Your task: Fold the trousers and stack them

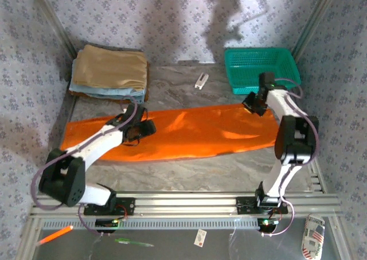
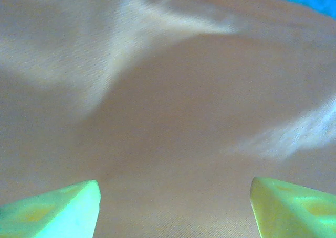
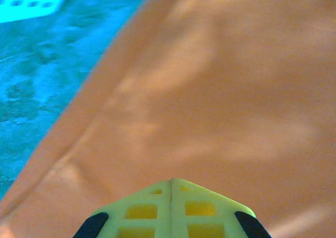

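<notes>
The orange trousers (image 1: 189, 134) lie spread flat across the middle of the table, folded lengthwise into a long band. My left gripper (image 1: 148, 128) hovers over their left-middle part. In the left wrist view its fingers (image 2: 58, 209) stand wide apart, with plain trouser fabric (image 2: 173, 91) below and nothing between them. My right gripper (image 1: 251, 105) is at the far right corner of the trousers. In the right wrist view it (image 3: 171, 184) is shut, its fingertips pressed together with no cloth caught between them, just above the fabric (image 3: 236, 91) near its long edge.
A stack of folded tan and light blue cloths (image 1: 109, 71) sits at the back left. A teal basket (image 1: 261, 68) stands at the back right, close behind the right gripper. A small white object (image 1: 200, 81) lies between them. Bare table (image 1: 189, 171) runs along the front.
</notes>
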Motion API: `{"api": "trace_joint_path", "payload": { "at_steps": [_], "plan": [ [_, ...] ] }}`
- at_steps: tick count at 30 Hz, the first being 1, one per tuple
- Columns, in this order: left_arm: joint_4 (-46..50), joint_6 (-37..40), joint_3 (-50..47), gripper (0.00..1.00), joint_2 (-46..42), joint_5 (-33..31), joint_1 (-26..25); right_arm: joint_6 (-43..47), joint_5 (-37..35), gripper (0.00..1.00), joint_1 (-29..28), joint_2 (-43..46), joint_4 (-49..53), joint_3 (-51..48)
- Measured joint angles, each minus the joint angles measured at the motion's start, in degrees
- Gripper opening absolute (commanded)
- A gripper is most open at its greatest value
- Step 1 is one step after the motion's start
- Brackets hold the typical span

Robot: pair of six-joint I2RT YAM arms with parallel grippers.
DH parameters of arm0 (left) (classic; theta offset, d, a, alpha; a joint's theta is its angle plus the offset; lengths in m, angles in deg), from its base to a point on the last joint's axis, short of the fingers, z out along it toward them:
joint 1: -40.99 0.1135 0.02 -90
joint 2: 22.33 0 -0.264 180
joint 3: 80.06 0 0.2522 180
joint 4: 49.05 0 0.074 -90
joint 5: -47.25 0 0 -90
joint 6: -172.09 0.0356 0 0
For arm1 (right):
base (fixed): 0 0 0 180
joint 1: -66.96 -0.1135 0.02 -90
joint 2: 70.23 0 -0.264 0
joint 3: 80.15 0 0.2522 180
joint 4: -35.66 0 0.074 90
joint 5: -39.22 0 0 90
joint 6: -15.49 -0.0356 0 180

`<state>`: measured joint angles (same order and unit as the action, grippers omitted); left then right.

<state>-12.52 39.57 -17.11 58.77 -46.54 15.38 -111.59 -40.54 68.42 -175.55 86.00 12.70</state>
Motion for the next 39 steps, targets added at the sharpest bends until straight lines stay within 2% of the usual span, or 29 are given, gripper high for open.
{"api": "trace_joint_path", "payload": {
  "at_steps": [4,8,13,19,20,23,26,28,34,36,39],
  "plan": [
    [-4.31,-0.11,2.84,0.72,8.55,0.85,-0.02,-3.21,-3.08,0.00,-2.34,-5.90,0.15,0.13],
    [-7.06,-0.55,-1.40,0.72,10.47,1.57,0.11,-4.94,-3.78,0.00,-1.07,-4.61,-1.16,-6.14],
    [-13.03,-1.09,-8.44,0.70,5.75,2.08,0.09,-4.85,-2.27,0.00,1.73,3.10,-4.17,-17.03],
    [-15.80,-3.54,-17.35,0.69,-3.98,4.76,0.02,-2.93,1.64,0.00,6.12,9.38,-3.78,-24.83],
    [-15.10,-3.87,-18.78,0.70,-5.97,4.85,0.04,-2.51,1.99,0.02,6.69,9.94,-3.45,-25.42],
    [-11.65,-4.11,-21.42,0.73,-11.65,4.85,0.09,-1.42,1.53,0.24,9.09,11.17,-1.27,-25.62],
    [-7.34,-3.85,-21.64,0.75,-16.02,4.61,0.09,-0.76,-1.46,0.40,13.00,11.82,3.02,-21.97],
    [-5.79,-3.50,-21.55,0.75,-17.81,4.59,0.09,-0.57,-3.67,0.46,14.82,11.41,4.87,-17.25],
    [-4.26,-2.56,-20.83,0.76,-18.84,4.63,0.11,-0.13,-9.57,0.54,17.31,1.73,7.76,1.31],
    [-4.28,-2.32,-20.83,0.76,-18.84,4.66,0.24,0.20,-10.64,0.57,17.25,-2.19,8.52,4.92],
    [-4.31,-1.68,-20.83,0.76,-18.69,4.66,0.70,0.28,-12.46,0.56,16.70,-6.97,10.91,8.72]
  ]
}}
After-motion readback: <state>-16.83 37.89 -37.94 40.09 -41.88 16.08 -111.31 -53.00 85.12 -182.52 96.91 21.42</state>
